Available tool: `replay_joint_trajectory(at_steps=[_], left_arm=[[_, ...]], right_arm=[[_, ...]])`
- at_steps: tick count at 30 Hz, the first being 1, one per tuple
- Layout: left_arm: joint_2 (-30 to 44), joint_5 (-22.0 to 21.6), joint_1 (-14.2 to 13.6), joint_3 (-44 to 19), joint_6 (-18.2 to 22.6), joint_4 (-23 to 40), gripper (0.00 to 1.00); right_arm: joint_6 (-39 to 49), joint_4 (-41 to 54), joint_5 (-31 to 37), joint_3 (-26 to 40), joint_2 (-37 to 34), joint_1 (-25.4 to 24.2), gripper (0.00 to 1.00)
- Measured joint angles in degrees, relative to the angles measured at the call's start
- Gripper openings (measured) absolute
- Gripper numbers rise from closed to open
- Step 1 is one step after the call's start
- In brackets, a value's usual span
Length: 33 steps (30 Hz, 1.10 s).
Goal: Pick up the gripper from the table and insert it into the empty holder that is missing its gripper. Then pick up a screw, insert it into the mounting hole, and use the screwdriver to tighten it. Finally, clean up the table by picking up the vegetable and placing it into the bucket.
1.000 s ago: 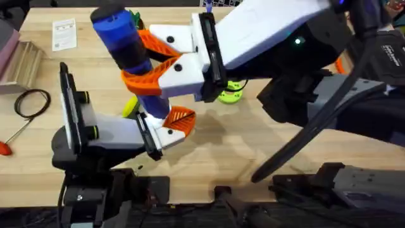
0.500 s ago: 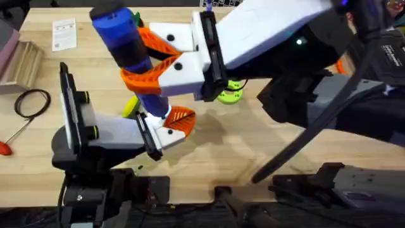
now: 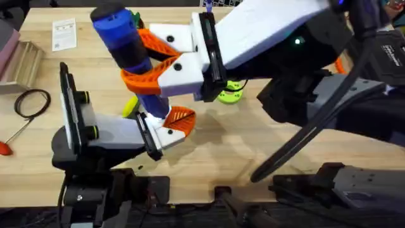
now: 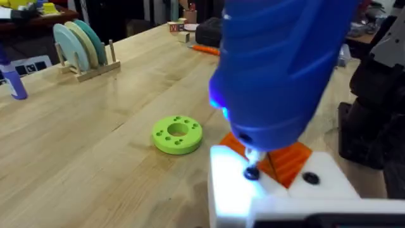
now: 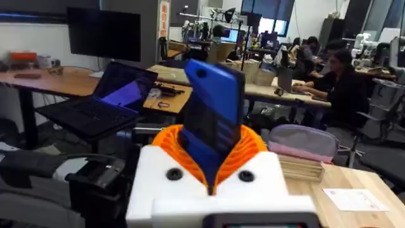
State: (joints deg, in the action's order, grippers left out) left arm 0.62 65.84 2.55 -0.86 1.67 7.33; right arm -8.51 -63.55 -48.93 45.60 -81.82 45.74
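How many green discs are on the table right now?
1. The green disc lies flat on the table, beyond the screwdriver. The right arm covers much of the table in the overhead view, so others may be hidden.

You cannot see the vegetable (image 3: 130, 105) whole: the screwdriver (image 3: 126, 49) and the left pincer cover all but a yellow sliver of it. The green disc (image 3: 230, 94) is half tucked under the right arm. In the left wrist view, the screwdriver's bit is too blurred to make out where it meets the holder (image 4: 278, 196).
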Motion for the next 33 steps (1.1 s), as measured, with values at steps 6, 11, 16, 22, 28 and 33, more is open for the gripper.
replay_joint_trajectory(at_steps=[6,11,16,22,28,33], left_arm=[[0.00,0.00,0.00,0.00,0.00,0.00,0.014],[0.00,0.00,-0.02,0.00,0.00,0.00,0.014],[0.00,0.00,-0.02,0.00,0.01,0.00,0.014],[0.00,0.00,0.00,0.00,0.02,0.00,0.014],[0.00,0.00,0.00,0.00,0.02,0.00,0.014],[0.00,0.00,0.00,0.00,0.02,0.00,0.014]], right_arm=[[0.00,0.22,0.00,0.00,0.00,0.00,0.025],[0.00,0.87,0.02,0.00,0.00,0.00,0.025],[0.42,1.58,0.04,0.08,0.00,0.00,0.025],[0.42,-2.33,0.02,0.09,-0.37,0.00,0.025],[-0.09,-8.61,1.73,0.64,-0.01,0.00,0.025],[-0.26,-7.47,2.14,1.52,1.84,-0.28,0.025]])
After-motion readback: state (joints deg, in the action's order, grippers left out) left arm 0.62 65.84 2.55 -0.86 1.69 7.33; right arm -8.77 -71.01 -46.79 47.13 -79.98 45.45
